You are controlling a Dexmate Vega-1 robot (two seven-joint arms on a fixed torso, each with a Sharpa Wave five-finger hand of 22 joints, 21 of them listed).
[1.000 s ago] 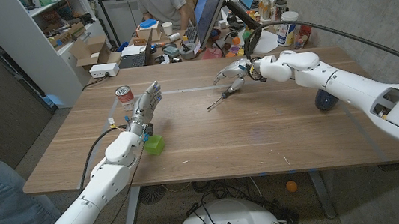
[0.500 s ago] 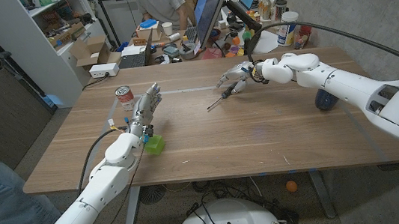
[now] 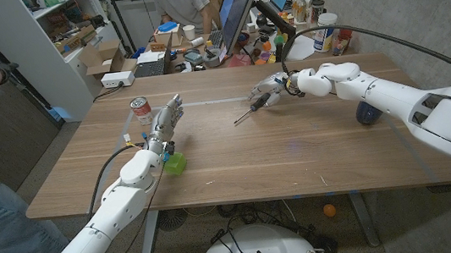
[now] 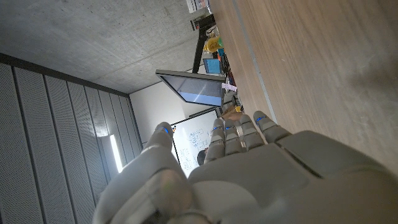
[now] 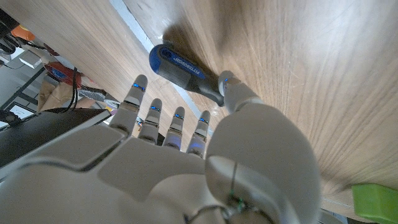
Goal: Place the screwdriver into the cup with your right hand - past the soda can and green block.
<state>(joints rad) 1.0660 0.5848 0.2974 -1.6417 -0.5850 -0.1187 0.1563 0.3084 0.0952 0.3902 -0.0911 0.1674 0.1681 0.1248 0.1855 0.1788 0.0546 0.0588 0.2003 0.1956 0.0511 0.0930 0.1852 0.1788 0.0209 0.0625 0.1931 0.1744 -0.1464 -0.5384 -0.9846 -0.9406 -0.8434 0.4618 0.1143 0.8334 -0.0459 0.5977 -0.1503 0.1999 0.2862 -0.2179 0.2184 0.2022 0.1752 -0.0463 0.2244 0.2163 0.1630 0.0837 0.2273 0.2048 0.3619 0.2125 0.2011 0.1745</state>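
Wooden table (image 3: 297, 152) stretched under both arms. Nearest, the left hand (image 3: 164, 123) stood with fingers spread, holding nothing, a green block (image 3: 175, 163) just beside its wrist and a soda can (image 3: 141, 110) close by. Farther off, the right hand (image 3: 270, 86), fingers apart, reached over the screwdriver (image 3: 251, 107) lying on the table just ahead of its fingertips.

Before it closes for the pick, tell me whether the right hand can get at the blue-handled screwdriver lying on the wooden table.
Probably yes: the right hand is open right at the blue-handled screwdriver, fingers by its handle, with nothing between them on the wooden table.

Right hand (image 3: 271, 86) lower (onto screwdriver (image 3: 251, 107))
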